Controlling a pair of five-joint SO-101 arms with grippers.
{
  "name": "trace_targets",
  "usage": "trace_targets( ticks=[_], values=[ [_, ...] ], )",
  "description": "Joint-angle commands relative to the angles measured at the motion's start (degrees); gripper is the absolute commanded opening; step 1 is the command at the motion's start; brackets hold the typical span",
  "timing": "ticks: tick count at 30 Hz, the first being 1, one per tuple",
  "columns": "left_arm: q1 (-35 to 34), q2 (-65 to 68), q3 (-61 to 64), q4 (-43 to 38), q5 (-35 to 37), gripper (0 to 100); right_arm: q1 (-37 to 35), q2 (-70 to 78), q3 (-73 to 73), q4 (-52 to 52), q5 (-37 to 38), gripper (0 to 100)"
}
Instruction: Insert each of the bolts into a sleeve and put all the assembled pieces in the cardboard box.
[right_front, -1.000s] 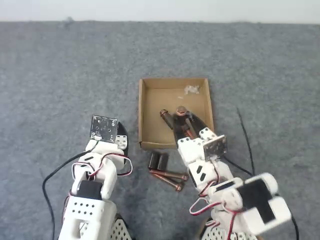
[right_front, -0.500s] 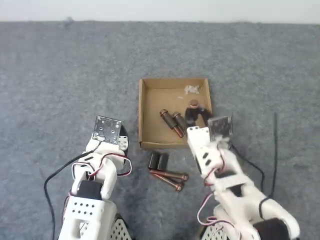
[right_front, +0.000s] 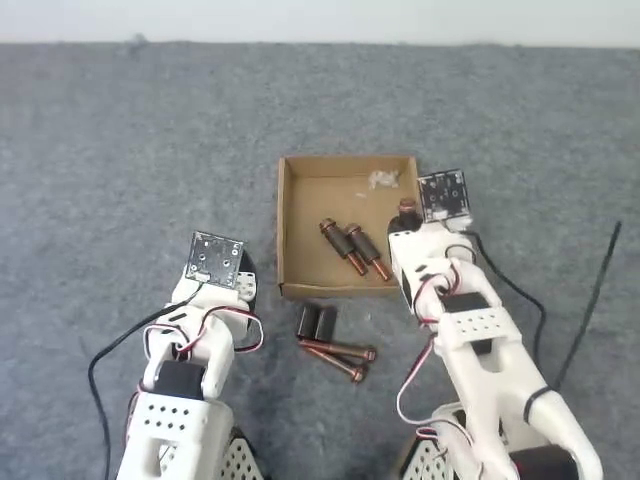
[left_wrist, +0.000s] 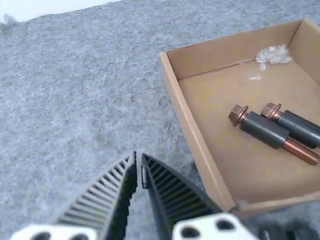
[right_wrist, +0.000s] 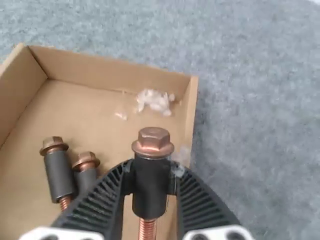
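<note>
At the right wall of the cardboard box (right_front: 283, 225), the right gripper (right_wrist: 151, 171) is clamped on an assembled bolt (right_wrist: 152, 142). The right wrist view shows its dark sleeve pinched between the fingers, copper head just past the fingertips. The high view adds what lies on the carpet (right_front: 150, 130) in front of the box: two loose sleeves (right_front: 316, 321) and two bare bolts (right_front: 340, 355). Two assembled pieces (right_front: 352, 248) lie inside. The left gripper (left_wrist: 139, 169) hovers beside the box's left wall, fingers together on nothing. The right arm (right_front: 470, 330) stretches forward. A second ago its gripper was over the box's middle — it has swung rightward.
</note>
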Motion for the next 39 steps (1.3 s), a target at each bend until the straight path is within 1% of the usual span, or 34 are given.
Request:
trace_targets(
  ticks=[1,4,8,15,20,23,26,30,33,39],
  values=[
    [-0.2,-0.6,-0.5,0.4,-0.5,1,0.7,5.8,-9.4,2.8,1.6,0.6],
    [-0.2,-0.6,-0.5,0.4,-0.5,1,0.6,14.2,-15.7,6.5,1.6,0.6],
    [-0.2,-0.6,-0.5,0.4,-0.5,1,0.7,22.5,-22.3,6.8,1.6,0.6],
    [-0.2,-0.6,-0.5,0.4,-0.5,1,0.5,30.9,-28.7,7.4,1.9,0.8],
    [-0.2,-0.6,-0.5,0.4,-0.5,1,0.5,31.8,-29.0,8.7,1.9,11.5],
    [-0.2,-0.6,-0.5,0.3,-0.5,1,-0.3,31.8,-30.1,11.0,1.9,11.7],
    [-0.2,-0.6,-0.5,0.1,-0.6,1,-0.5,29.9,-30.7,13.9,1.7,8.0],
    [-0.2,-0.6,-0.5,0.1,-0.6,1,-0.6,22.2,-30.6,20.4,1.5,3.7],
    [-0.2,-0.6,-0.5,0.1,-0.6,1,-0.8,14.8,-30.6,26.6,1.5,1.3],
    [-0.3,-0.6,-0.5,0.2,-0.6,1,-5.8,2.5,-30.6,42.9,1.4,0.6]
  ],
)
